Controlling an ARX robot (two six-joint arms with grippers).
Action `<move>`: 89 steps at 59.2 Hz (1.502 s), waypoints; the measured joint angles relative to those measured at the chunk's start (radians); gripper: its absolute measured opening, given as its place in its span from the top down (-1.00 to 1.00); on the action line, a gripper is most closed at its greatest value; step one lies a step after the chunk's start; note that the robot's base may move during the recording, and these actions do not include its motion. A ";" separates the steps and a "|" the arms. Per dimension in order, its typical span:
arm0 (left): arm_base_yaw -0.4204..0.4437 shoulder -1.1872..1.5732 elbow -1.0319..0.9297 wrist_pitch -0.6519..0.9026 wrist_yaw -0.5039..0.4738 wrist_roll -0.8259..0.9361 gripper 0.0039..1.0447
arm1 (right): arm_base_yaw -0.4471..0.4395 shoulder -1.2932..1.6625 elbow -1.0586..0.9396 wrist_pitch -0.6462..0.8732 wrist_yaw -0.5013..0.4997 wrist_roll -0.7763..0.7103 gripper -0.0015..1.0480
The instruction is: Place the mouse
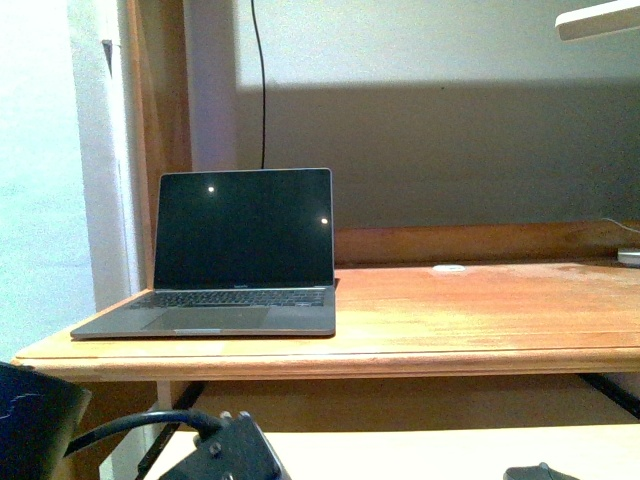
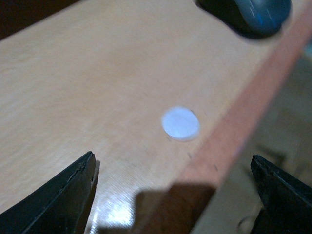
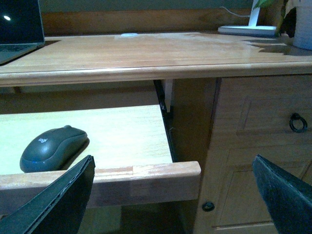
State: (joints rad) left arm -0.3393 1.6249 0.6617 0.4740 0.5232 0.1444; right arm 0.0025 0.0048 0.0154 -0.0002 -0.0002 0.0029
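The mouse (image 3: 51,148) is dark grey and domed, with a faint logo. It lies on the pull-out tray (image 3: 126,131) under the desk top, near the tray's front lip. My right gripper (image 3: 173,187) hangs open in front of that lip, apart from the mouse and with nothing between its fingers. In the left wrist view the mouse (image 2: 258,14) shows blurred at the far end of the light wood. My left gripper (image 2: 173,195) is open over the tray's edge, well short of the mouse. The front view catches only the mouse's top (image 1: 540,472).
An open laptop (image 1: 245,250) stands on the desk top (image 1: 480,310) at the left. A white disc (image 1: 449,268) lies farther back, and another white disc (image 2: 180,123) lies on the tray. A lamp base (image 3: 246,30) and a drawer front with a ring handle (image 3: 297,122) are at the right.
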 joint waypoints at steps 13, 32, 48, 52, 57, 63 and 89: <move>0.038 -0.183 -0.015 0.169 -0.256 -0.362 -0.86 | 0.000 0.000 0.000 0.000 0.000 0.000 -0.86; -0.027 -0.572 -0.251 0.089 -0.729 -0.232 -0.86 | 0.000 0.000 0.000 0.000 0.000 0.000 -0.86; -0.119 -1.217 -0.541 -0.291 -0.977 -0.165 -0.21 | 0.000 0.000 0.000 0.000 0.000 0.000 -0.86; -0.071 -1.387 -0.583 -0.394 -0.900 -0.162 -0.01 | 0.000 0.000 0.000 0.000 0.000 0.000 -0.86; 0.039 -1.537 -0.637 -0.432 -0.801 -0.159 0.27 | 0.000 0.000 0.000 0.000 0.000 0.000 -0.86; 0.122 -1.588 -0.654 -0.449 -0.726 -0.159 0.62 | 0.000 0.000 0.000 0.000 0.000 0.000 -0.86; 0.333 -1.620 -0.654 -0.474 -0.526 -0.155 0.95 | 0.496 0.678 0.360 0.056 0.330 0.064 -0.86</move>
State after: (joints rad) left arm -0.0063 0.0051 0.0074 -0.0002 -0.0029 -0.0105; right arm 0.4988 0.6823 0.3759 0.0563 0.3302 0.0673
